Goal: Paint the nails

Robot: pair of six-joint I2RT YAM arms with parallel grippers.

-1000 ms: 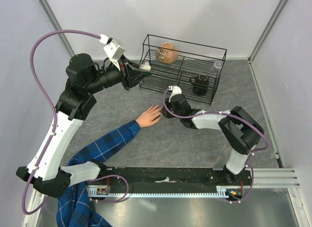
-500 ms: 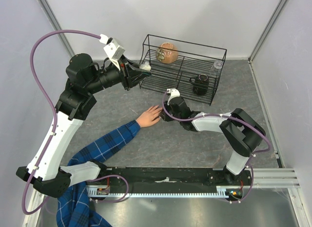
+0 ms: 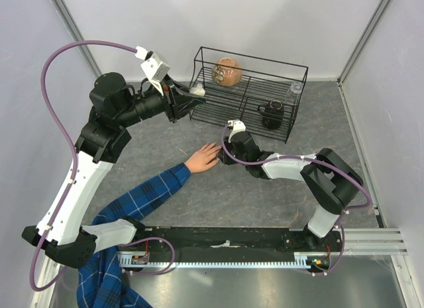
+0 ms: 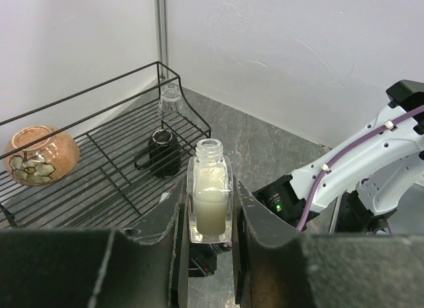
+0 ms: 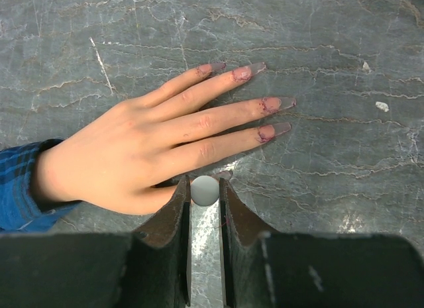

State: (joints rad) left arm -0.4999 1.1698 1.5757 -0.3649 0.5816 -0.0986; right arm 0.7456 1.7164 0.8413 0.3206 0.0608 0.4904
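Note:
A light skin-coloured hand (image 3: 202, 157) with a blue plaid sleeve (image 3: 142, 197) lies flat on the grey table. In the right wrist view the hand (image 5: 132, 155) shows long pale nails (image 5: 275, 104) with reddish smears at their bases. My right gripper (image 5: 205, 189) is shut on a small white round cap (image 5: 205, 191), held right over the thumb tip, which it mostly hides. It sits by the fingertips in the top view (image 3: 224, 154). My left gripper (image 4: 209, 215) is shut on an open clear bottle (image 4: 211, 202) of pale liquid, held up near the rack (image 3: 194, 93).
A black wire rack (image 3: 252, 89) stands at the back, holding a brown round vase (image 3: 226, 72), a black cup (image 3: 271, 111) and a clear glass (image 3: 295, 89). White walls close in the back and sides.
My right gripper has shifted slightly toward the front. The left arm and the hand have not moved.

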